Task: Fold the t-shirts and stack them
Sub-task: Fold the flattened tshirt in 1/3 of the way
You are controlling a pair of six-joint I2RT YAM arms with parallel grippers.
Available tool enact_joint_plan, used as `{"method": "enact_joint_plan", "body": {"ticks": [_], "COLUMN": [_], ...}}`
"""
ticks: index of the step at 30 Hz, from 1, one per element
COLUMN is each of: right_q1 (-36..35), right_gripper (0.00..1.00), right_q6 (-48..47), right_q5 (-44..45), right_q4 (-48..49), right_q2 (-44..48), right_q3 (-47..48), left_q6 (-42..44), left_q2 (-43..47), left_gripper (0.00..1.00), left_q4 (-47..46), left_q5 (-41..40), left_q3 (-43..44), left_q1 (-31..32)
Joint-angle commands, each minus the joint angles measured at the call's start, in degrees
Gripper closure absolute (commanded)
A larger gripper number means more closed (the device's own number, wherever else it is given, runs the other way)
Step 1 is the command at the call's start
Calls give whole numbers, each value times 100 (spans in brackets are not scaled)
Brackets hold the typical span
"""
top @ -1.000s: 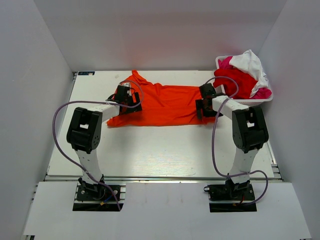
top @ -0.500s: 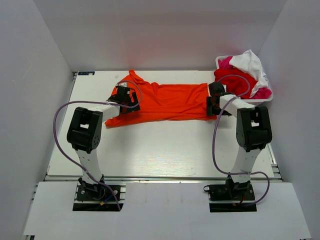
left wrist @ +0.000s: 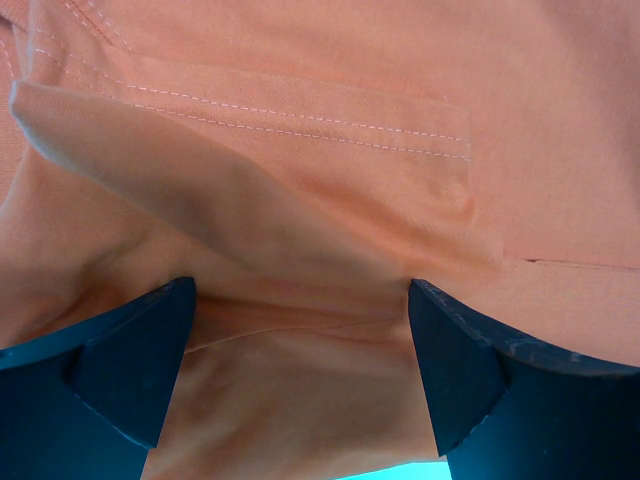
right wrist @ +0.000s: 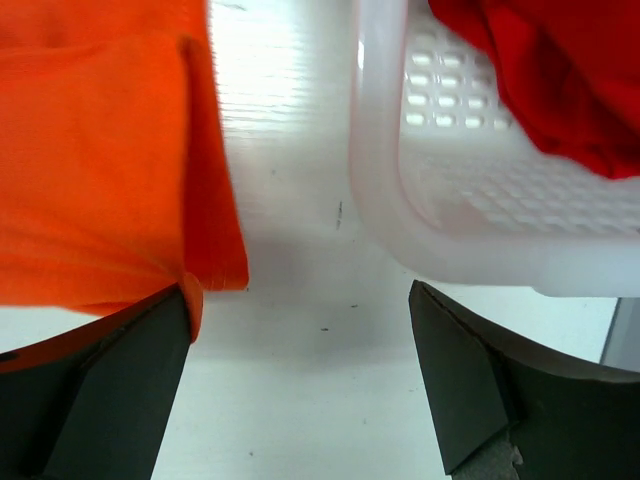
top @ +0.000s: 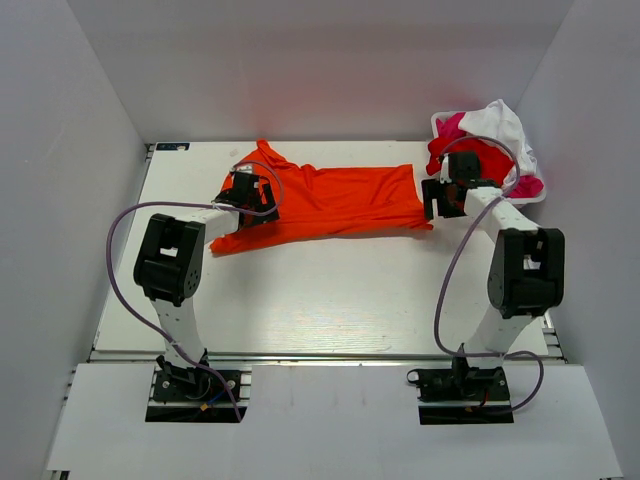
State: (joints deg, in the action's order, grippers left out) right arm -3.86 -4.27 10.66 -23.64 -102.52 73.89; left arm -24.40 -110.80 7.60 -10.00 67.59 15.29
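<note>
Top external view shows the orange t-shirt (top: 340, 205) spread flat on the table (top: 300, 300), probably so it folds neatly. The left gripper (top: 250, 195) sits wide open over its left end, holding nothing. The right gripper (top: 446, 197), wide open and empty, hangs between the hem and the basket (top: 532, 198) of other t-shirts (top: 488, 160).

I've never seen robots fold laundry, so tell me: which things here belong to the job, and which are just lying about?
Job: orange t-shirt, spread on the table; red t-shirt, pink t-shirt and white t-shirt, heaped in the basket.
Lying about: the basket itself; small dark tag at the table's far left corner.
</note>
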Motion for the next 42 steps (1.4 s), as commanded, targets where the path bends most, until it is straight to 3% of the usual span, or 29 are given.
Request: {"method": "enact_joint_plan", "body": {"ticks": [1, 4, 7, 9, 15, 23, 27, 42], "right_q1": [183, 297, 498, 500, 605, 746, 790, 404], "right_gripper": [10, 10, 32, 35, 25, 25, 10, 10], "right_q6": [-917, -1216, -1181, -1190, -1137, -1524, -1681, -909], "right_q5": [-591, -477, -913, -1326, -1750, -2418, -2961, -4932], "right_q4": [376, 491, 474, 387, 263, 844, 773, 650], "right_q2": [626, 786, 857, 839, 488, 610, 847, 101], "right_q3": [-243, -428, -349, -349, -515, -1280, -1359, -489], "left_q6": [50, 102, 102, 102, 102, 102, 102, 155], "left_q2": [-319, -319, -319, -319, -319, -319, -266, -100], "left_gripper": [1, 1, 1, 1, 1, 1, 1, 1], "left_q4": [708, 708, 708, 708, 708, 708, 708, 656], "left_q5": [-239, -239, -292, -292, -292, -292, -240, 7], "left_q3": [-255, -255, -255, -255, -255, -255, -255, -255], "left_q1": [-211, -211, -211, -263, -263, -263, -263, -263]}}
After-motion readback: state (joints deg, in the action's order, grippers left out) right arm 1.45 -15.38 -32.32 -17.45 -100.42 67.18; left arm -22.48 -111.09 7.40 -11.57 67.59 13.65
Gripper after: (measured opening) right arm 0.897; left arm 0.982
